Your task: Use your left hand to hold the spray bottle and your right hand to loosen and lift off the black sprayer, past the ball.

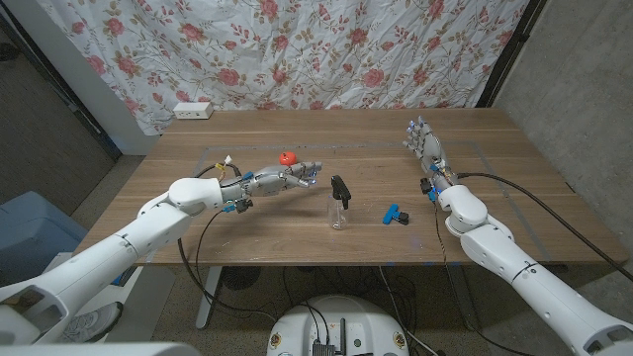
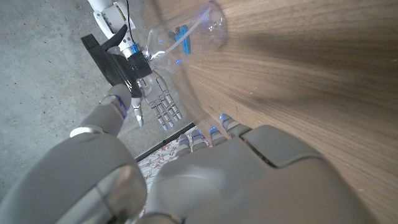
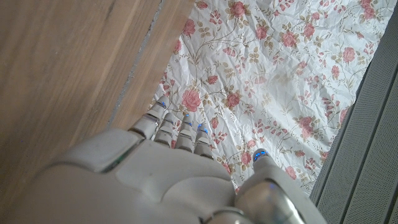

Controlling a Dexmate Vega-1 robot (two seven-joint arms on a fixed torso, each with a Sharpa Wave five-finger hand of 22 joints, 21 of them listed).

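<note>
Wooden table (image 1: 297, 232), brown, grained, with a floral curtain (image 1: 326, 49) hanging behind its far edge and a white power strip (image 1: 193, 111) at the far left corner.

Spray bottle (image 1: 340, 214): clear plastic, upright near the table's middle, toward the front edge. Black sprayer (image 1: 340, 187) seated on its neck, not removed. In the left wrist view the bottle (image 2: 186, 37) and its black sprayer (image 2: 109, 59) show just beyond the fingertips, with a thin tube visible inside the clear body.

Ball (image 1: 287, 157): red-orange, small, on the table beyond the left hand and to the left of the bottle, apart from it.

Clip (image 1: 397, 214): blue with a black part, lying flat to the right of the bottle, near but not touching it.

Left hand (image 1: 289, 178): extended over the table, fingers stretched out toward the bottle and apart, holding nothing; fingertips (image 1: 315, 173) short of the sprayer, not in contact. Ball lies just behind the hand.

Right hand (image 1: 425, 143): at the table's right side toward the far edge, well apart from the bottle, fingers straight and pointing away toward the curtain, empty. In the right wrist view the hand (image 3: 168, 168) shows its fingers (image 3: 177, 134) extended side by side over the table's edge (image 3: 81, 68), gripping nothing.
</note>
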